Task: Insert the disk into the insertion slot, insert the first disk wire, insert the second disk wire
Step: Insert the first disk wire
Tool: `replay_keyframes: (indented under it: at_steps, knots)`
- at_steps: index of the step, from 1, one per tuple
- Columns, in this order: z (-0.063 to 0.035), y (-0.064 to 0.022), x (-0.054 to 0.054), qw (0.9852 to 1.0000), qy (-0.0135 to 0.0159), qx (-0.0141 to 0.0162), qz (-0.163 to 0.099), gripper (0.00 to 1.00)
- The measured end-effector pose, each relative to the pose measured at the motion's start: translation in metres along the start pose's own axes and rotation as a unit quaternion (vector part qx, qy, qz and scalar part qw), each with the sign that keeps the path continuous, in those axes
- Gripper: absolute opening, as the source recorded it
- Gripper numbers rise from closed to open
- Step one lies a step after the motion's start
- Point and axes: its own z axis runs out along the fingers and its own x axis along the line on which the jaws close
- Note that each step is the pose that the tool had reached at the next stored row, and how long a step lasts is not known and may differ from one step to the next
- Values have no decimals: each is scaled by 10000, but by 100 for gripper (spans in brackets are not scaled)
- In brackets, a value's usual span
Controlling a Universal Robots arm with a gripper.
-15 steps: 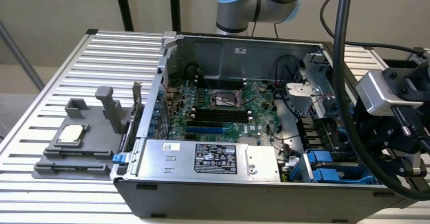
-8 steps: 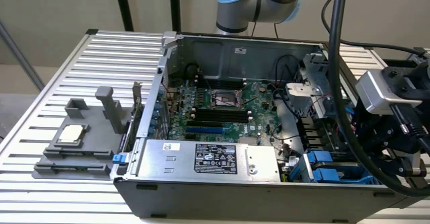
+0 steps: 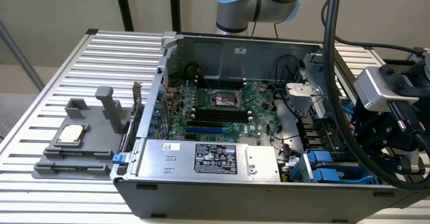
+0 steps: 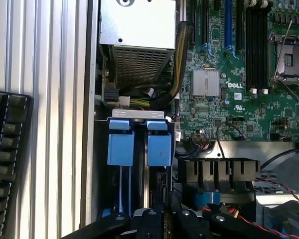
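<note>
Closed claw (image 4: pixel 165 218) hangs just beside the insertion slot (image 4: pixel 159 149), perhaps touching it.

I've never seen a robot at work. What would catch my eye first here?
First the open computer case in the middle of the exterior view, its green motherboard laid bare. Then the insertion slot with its bright blue clips at the exterior view's lower right, where the robot's black pincer hangs shut close by. A silver power-supply box with a black label lies along the case's near side.
</note>
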Motion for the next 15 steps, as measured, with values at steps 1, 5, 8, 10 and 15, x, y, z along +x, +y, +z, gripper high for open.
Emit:
replay_keyframes:
  at_steps: [1, 5, 8, 10, 15]
  knots:
    - [1, 0, -4, 10000, 4, 0, 3, 16]
    - [1, 0, -7, 10000, 40, 2, 14, 16]
    - [3, 0, -8, 10000, 66, 4, 26, 16]
    - [5, -1, -11, 10000, 71, 6, 36, 16]
    - [10, 0, -18, 9999, 69, 13, 85, 16]
